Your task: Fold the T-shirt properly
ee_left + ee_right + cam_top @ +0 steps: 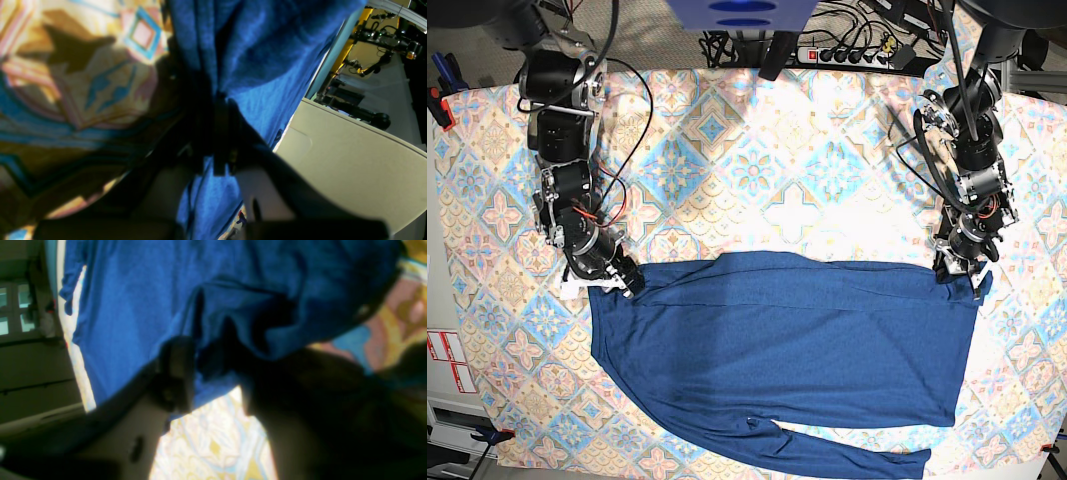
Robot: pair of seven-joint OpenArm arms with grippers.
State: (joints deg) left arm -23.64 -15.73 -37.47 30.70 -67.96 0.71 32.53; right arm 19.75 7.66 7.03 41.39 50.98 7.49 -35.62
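Note:
The dark blue T-shirt (787, 340) lies spread flat on the patterned tablecloth (757, 170), with one long sleeve (847, 452) stretched along its near edge. At the shirt's upper right corner my left gripper (964, 272) is shut on the fabric. The left wrist view shows the cloth (267, 50) bunching into folds at its closed jaws (220, 110). At the shirt's upper left corner is my right gripper (624, 282). In the right wrist view its fingers (176, 373) stand apart, with a rumpled edge of the shirt (133, 306) between them (217, 373).
A power strip (847, 52) and cables lie by the table's near left corner. The tablecloth runs close to the table edge on the left (439, 300) and right. Both arms reach down from the far side. Another robot rig (383, 36) shows past the table.

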